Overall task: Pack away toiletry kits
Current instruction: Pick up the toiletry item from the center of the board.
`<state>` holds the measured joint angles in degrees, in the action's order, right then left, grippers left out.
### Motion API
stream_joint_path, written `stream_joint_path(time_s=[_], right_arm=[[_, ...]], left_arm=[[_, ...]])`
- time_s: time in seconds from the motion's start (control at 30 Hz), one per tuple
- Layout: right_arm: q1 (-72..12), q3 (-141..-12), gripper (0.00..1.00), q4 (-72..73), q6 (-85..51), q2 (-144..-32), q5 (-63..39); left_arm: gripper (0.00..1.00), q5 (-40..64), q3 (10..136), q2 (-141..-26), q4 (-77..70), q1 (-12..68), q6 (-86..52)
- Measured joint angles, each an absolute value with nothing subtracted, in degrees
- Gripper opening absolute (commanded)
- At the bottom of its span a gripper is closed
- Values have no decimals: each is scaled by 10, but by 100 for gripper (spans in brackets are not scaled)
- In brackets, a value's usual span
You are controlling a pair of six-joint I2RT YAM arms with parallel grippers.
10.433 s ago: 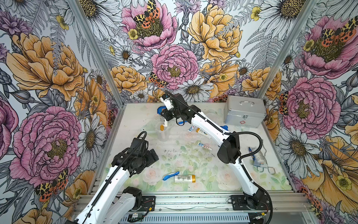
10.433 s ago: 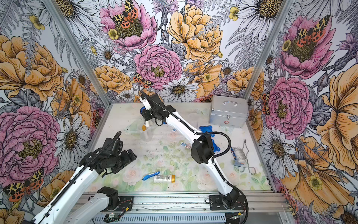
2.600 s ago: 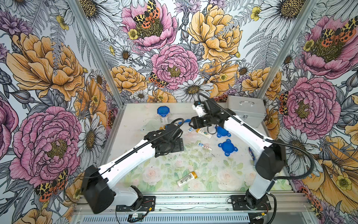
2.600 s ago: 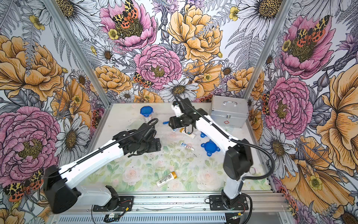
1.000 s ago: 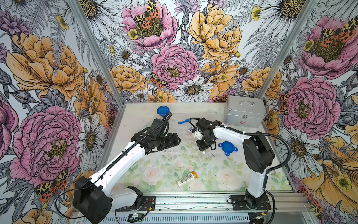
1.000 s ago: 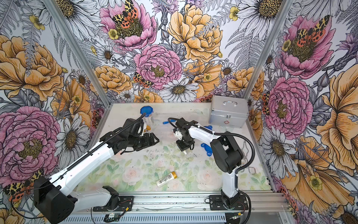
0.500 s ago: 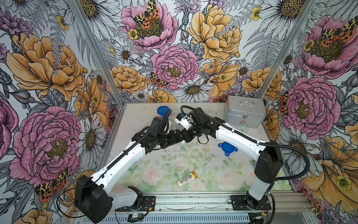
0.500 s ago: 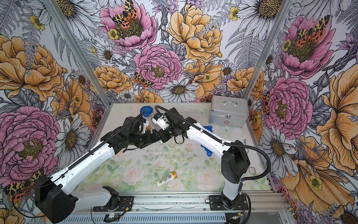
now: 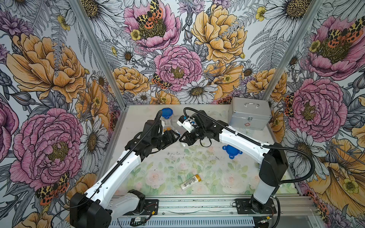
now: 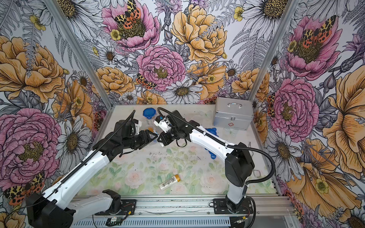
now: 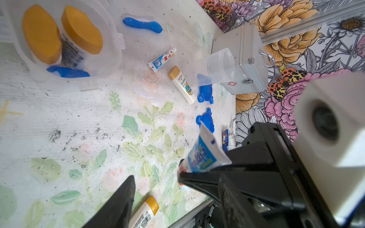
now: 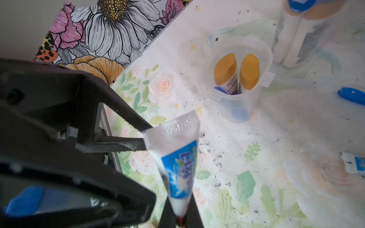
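Blue-and-white, the tiny toothpaste tube (image 12: pixel 181 169) is held above the floral-print table (image 9: pixel 177 163), pinched at its cap end by the clenched right gripper (image 12: pixel 180 219), with the left gripper (image 9: pixel 174 137) spread beside its crimp; one blue-lidded clear plastic cup (image 9: pixel 166 116) looks packed, the open cup (image 11: pixel 116 39) part-filled, the tipped cup (image 11: pixel 219 67) seemingly empty.

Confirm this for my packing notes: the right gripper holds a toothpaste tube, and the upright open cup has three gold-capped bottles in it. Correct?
Not quite. The upright open cup has two gold-capped bottles in it, not three; the right wrist view shows this. The right gripper does hold a toothpaste tube.
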<state>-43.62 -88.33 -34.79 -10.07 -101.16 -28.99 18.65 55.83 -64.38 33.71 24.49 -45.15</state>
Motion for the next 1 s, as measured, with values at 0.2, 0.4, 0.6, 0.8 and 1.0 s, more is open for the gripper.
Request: stream_joint_path(time_s=[0.2,0.4,0.6,0.8,1.0], right_arm=[[-444,-883,0,-352,-100,-1012,-293],[-447,-883,0,-349,-101,-1012,-293],[-451,-883,14,-349,-104,-1012,-289],[-451,-883,48,-341,-132,-1013,-280],[-444,-828,62,-334,-155,-976,-253]], left_arm=[[64,167,563,-672,328,256,-453],[37,161,563,-675,310,260,-466],[6,168,564,-679,293,264,-461],[0,156,564,-672,322,239,-434],[0,88,590,-667,367,211,-374]])
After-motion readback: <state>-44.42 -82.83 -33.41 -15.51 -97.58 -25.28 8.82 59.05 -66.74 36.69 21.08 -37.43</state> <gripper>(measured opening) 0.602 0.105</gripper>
